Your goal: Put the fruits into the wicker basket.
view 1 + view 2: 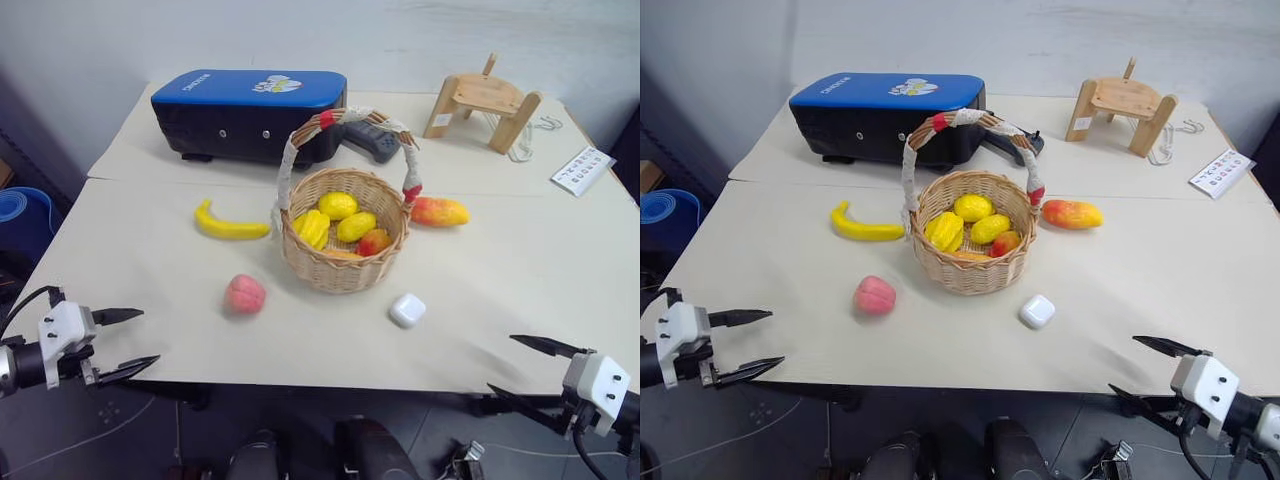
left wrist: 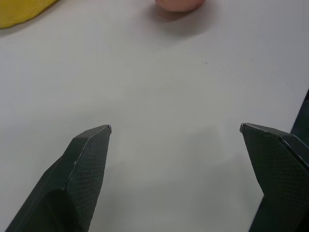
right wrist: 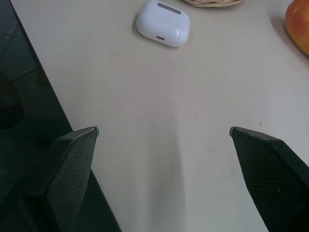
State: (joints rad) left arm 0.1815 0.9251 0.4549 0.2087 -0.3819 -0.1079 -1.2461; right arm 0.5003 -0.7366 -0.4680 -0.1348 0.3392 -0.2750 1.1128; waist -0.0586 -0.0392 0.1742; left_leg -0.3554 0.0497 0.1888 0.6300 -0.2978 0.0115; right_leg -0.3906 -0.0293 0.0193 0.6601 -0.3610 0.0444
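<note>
The wicker basket [image 1: 345, 262] stands mid-table with several yellow fruits [image 1: 337, 205] and a red-orange one inside. A yellow banana [image 1: 230, 225] lies to its left, a pink peach [image 1: 245, 294] in front-left, and a red-orange mango [image 1: 440, 211] to its right. My left gripper [image 1: 135, 343] hangs open by the table's near-left edge, empty; the peach [image 2: 179, 4] and banana [image 2: 21, 12] lie beyond its fingers. My right gripper [image 1: 520, 367] is open and empty at the near-right edge, pointing toward the white case.
A small white case [image 1: 407, 310] sits in front-right of the basket, also ahead of the right gripper as the case [image 3: 163, 22]. At the back stand a blue-and-black box [image 1: 250, 112], a wooden stand [image 1: 484, 104] and a printed card [image 1: 582, 168].
</note>
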